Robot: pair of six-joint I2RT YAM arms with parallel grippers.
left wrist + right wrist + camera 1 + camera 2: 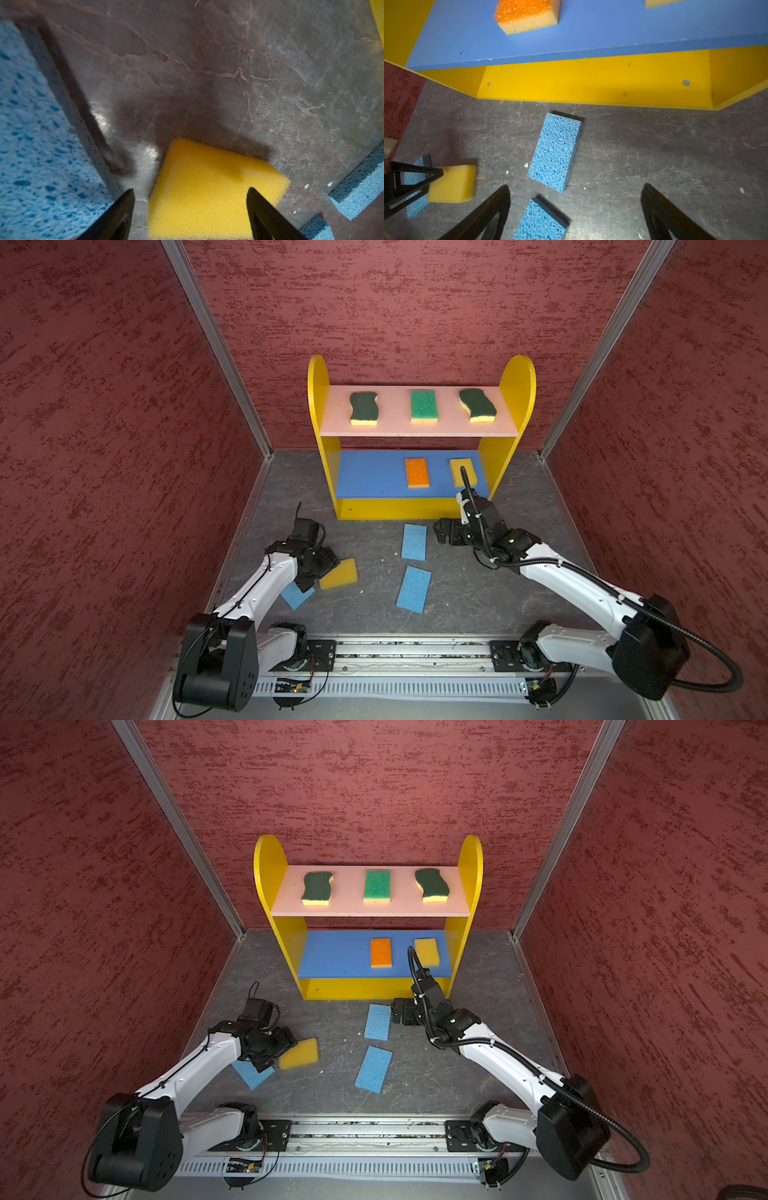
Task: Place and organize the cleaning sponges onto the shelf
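1. Four sponges lie on the floor; five already sit on the shelf (pixel 319 406).
2. My left gripper (pixel 191 189) is spread wide around the near-left yellow sponge (pixel 340 573). As far as I can tell, it is not clamped yet.
3. That sponge's long axis runs left-right. Its left end sits between the fingers, but closing would press more along its length.
4. My right gripper (pixel 576 186), wide open and empty, hovers just right of the far blue sponge (pixel 414 542).
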